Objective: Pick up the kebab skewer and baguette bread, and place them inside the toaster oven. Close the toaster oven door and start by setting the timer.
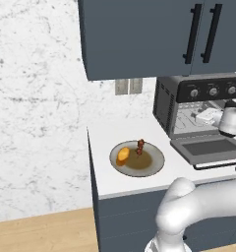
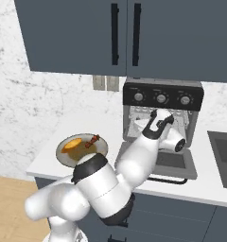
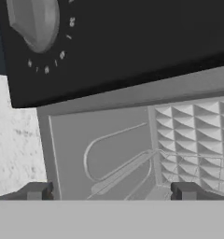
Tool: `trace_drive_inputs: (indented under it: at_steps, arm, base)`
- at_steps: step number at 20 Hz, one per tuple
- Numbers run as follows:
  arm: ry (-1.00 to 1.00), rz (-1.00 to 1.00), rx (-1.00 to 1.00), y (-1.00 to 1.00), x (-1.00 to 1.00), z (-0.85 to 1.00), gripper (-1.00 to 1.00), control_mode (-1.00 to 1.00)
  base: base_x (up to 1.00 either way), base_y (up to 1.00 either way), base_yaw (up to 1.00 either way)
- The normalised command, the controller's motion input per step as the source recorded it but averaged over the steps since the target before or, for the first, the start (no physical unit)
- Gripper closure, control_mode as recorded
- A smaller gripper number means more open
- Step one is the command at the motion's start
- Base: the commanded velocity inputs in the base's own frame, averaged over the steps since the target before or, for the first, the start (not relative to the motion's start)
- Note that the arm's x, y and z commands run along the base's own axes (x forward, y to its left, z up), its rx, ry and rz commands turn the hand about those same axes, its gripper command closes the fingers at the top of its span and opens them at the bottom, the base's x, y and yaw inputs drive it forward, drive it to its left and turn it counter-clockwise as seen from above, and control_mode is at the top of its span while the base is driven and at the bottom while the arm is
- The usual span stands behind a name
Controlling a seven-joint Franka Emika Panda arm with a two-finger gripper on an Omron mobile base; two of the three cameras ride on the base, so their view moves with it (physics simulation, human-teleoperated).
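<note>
The kebab skewer (image 1: 140, 146) (image 2: 92, 140) and the orange-golden baguette bread (image 1: 123, 155) (image 2: 71, 143) lie on a grey plate (image 1: 154, 165) (image 2: 63, 153), left of the toaster oven (image 1: 165, 106) (image 2: 162, 87). The toaster oven door (image 1: 208, 149) (image 2: 174, 163) hangs flat open over the counter. My gripper (image 2: 156, 115) (image 3: 111, 191) is raised at the oven's mouth, open and holding nothing. In the hand view its fingertips (image 3: 37, 191) frame the oven's inner side wall (image 3: 104, 149), with a round knob (image 3: 33, 23) on the black panel above.
Dark upper cabinets (image 1: 139, 34) (image 2: 77, 33) hang low over the oven. A wall outlet (image 1: 128, 86) sits behind the plate. A sink (image 2: 224, 158) lies right of the oven. The white counter (image 1: 103, 162) ends left of the plate.
</note>
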Motion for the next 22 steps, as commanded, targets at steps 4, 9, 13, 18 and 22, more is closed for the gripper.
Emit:
trace_drive_inputs:
  at_steps: [4, 9, 13, 18, 22]
  arm:
    - [0.0, 0.0, 0.0, -0.29, 0.46, -0.18, -1.0, -1.0]
    - [0.01, 0.0, 0.0, -0.16, 0.51, -0.2, -1.0, -1.0]
    - [0.04, -0.01, -0.02, 0.0, 0.43, -0.38, -1.0, -1.0]
    - [0.06, -0.01, -0.02, -0.04, 0.4, -0.38, -1.0, -1.0]
    - [0.1, -0.03, -0.05, -0.13, 0.0, -0.73, -1.0, -1.0]
  base:
    - [0.0, 0.0, 0.0]
    - [0.0, 0.0, 0.0]
    - [0.0, 0.0, 0.0]
    - [0.0, 0.0, 0.0]
    - [0.0, 0.0, 0.0]
